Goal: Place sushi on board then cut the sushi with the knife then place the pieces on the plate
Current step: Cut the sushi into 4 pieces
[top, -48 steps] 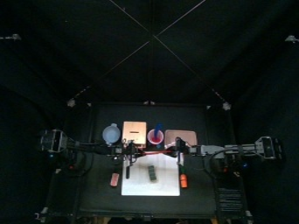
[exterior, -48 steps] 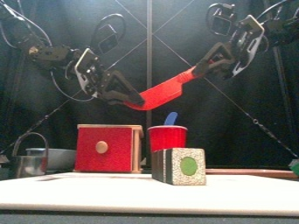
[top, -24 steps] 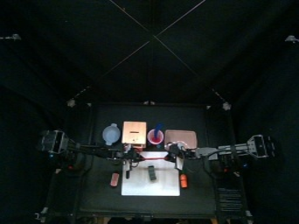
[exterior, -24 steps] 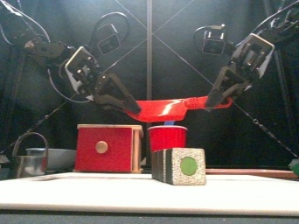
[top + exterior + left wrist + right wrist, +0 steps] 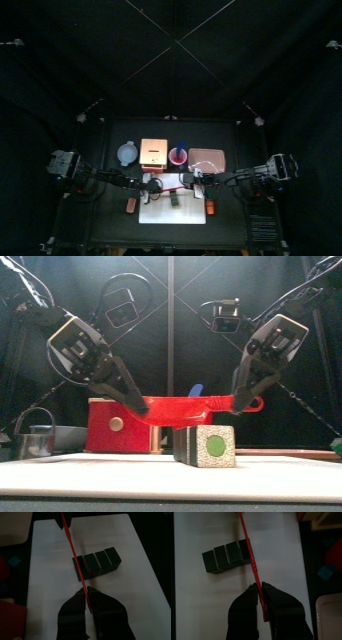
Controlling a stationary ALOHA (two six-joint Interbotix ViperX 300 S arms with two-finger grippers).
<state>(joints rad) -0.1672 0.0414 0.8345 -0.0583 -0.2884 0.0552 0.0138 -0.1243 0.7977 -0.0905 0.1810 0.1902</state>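
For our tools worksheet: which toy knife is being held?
The red knife, held level above the sushi roll; the blue knife stands in the red cup.

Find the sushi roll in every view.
Top view: sushi roll, middle of the board.
Front view: sushi roll, centre foreground.
Left wrist view: sushi roll, one end under the knife.
Right wrist view: sushi roll, beside the knife.
Shared landmark: the board.

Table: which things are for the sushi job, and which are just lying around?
Job: sushi, red knife, left gripper and right gripper holding it, board, tray.
Lying around: box, cup, blue knife, cutter, bowl, two red toys.
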